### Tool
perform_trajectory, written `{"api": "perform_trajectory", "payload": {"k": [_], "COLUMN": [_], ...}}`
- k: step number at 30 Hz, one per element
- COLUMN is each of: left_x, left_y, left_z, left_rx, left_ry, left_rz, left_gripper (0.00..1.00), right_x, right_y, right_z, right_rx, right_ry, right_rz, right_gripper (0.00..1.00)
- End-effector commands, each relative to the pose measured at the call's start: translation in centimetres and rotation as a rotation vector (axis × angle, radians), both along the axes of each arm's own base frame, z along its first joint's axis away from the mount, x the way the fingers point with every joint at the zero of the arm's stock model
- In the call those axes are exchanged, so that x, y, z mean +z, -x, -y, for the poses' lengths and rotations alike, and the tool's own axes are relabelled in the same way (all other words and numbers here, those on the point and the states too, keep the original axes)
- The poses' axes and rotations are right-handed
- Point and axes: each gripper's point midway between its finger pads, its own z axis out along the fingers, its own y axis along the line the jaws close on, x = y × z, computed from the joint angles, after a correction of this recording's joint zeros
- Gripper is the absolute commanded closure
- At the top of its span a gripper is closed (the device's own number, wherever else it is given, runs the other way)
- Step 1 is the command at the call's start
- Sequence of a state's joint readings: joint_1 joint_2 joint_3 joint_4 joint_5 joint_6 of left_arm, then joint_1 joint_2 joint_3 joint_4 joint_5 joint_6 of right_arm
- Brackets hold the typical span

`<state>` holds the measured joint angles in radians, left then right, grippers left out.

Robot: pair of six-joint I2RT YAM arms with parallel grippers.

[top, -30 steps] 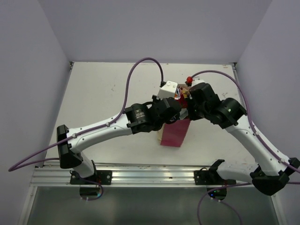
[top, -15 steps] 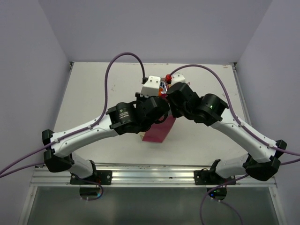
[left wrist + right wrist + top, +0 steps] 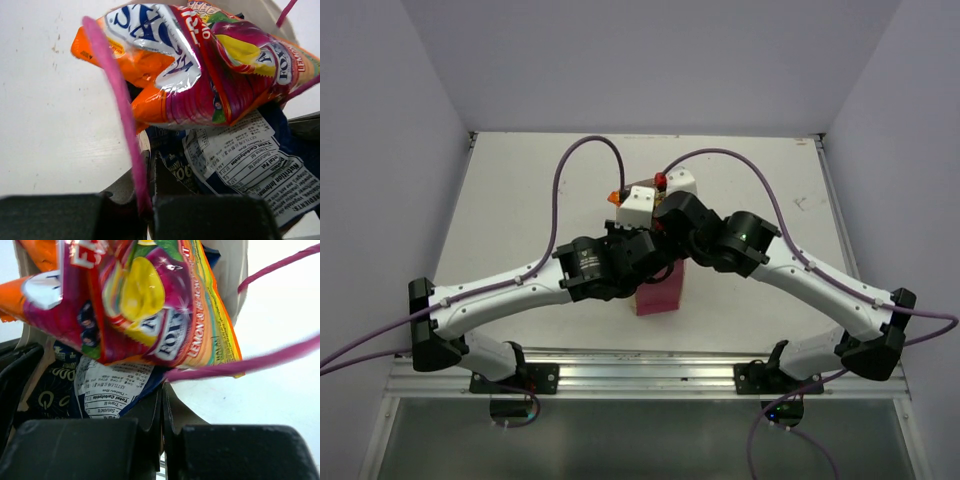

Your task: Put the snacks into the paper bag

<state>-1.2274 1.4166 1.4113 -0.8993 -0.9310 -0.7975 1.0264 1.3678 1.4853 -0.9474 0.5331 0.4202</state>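
The paper bag stands under both wrists, its magenta base and part of its open top showing in the top view. My left gripper is shut on one of the bag's pink cord handles. On the other cord handle my right gripper is shut too, beside the beige wall. Snacks fill the bag's mouth: an orange packet, a blue-white packet, a pink-yellow candy packet and a dark packet with a nutrition label.
The white table lies around the bag, with purple-grey walls on three sides. The metal rail with both arm bases runs along the near edge, just in front of the bag. Purple cables arch above the wrists.
Both grippers, still shut on the cord handles, have carried the bag to the left. It tilted midway and now looks upright.
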Motion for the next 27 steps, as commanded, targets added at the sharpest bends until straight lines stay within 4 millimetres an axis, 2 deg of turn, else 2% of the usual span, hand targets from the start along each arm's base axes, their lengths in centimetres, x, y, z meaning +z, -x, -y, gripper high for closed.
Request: {"api": "perform_trajectory", "payload": {"k": [1, 2, 4, 5, 7, 8, 10, 11, 12, 14, 15, 16, 18, 19, 27], "left_x": [7.6, 9.2, 10.0, 10.1, 9.5, 8.1, 6.6, 5.7, 3.3, 1.3, 0.0, -0.2, 0.1, 1.1, 4.8], "left_y": [-1.5, -1.6, -1.4, -1.3, -1.2, -1.1, -0.9, -0.8, -0.7, -0.3, -0.1, 0.0, 0.0, -0.1, -0.7], "left_z": [1.2, 1.5, 1.4, 1.3, 1.0, 1.1, 1.2, 1.0, 0.9, 0.7, 0.5, 0.4, 0.3, 0.1, 0.1], "left_rx": [0.039, 0.038, 0.031, 0.031, 0.030, 0.032, 0.023, 0.024, 0.027, 0.017, 0.020, 0.016, 0.017, 0.023, 0.022], "left_ry": [0.138, 0.168, 0.168, 0.172, 0.166, 0.152, 0.148, 0.146, 0.123, 0.110, 0.094, 0.093, 0.097, 0.112, 0.121], "left_rz": [0.131, 0.145, 0.151, 0.154, 0.150, 0.136, 0.114, 0.107, 0.090, 0.064, 0.047, 0.042, 0.048, 0.065, 0.133], "left_gripper": [1.00, 1.00, 1.00, 1.00, 1.00, 1.00, 1.00, 1.00, 1.00, 1.00, 1.00, 1.00, 1.00, 1.00, 1.00], "right_x": [5.7, 6.5, 8.2, 8.5, 7.8, 6.4, 4.9, 3.1, 2.7, 0.6, 0.1, -0.3, -0.7, -0.5, 2.5], "right_y": [-1.2, -1.1, -1.1, -1.1, -1.2, -1.2, -1.0, -0.8, -0.8, -0.6, -0.5, -0.4, -0.2, -0.2, -0.5], "right_z": [0.5, 0.7, 1.1, 1.4, 1.6, 1.6, 1.4, 1.5, 1.1, 1.1, 1.1, 1.2, 1.3, 1.5, 2.2], "right_rx": [-0.044, -0.044, -0.048, -0.054, -0.060, -0.061, -0.061, -0.061, -0.058, -0.064, -0.062, -0.066, -0.069, -0.074, -0.087], "right_ry": [-0.045, -0.051, -0.067, -0.063, -0.042, -0.015, -0.005, 0.017, -0.004, 0.011, 0.010, 0.015, 0.020, 0.015, 0.000], "right_rz": [0.123, 0.132, 0.156, 0.166, 0.164, 0.146, 0.122, 0.094, 0.091, 0.063, 0.058, 0.050, 0.039, 0.043, 0.096], "right_gripper": [1.00, 1.00, 1.00, 1.00, 1.00, 1.00, 1.00, 1.00, 1.00, 1.00, 1.00, 1.00, 1.00, 1.00, 0.99]}}
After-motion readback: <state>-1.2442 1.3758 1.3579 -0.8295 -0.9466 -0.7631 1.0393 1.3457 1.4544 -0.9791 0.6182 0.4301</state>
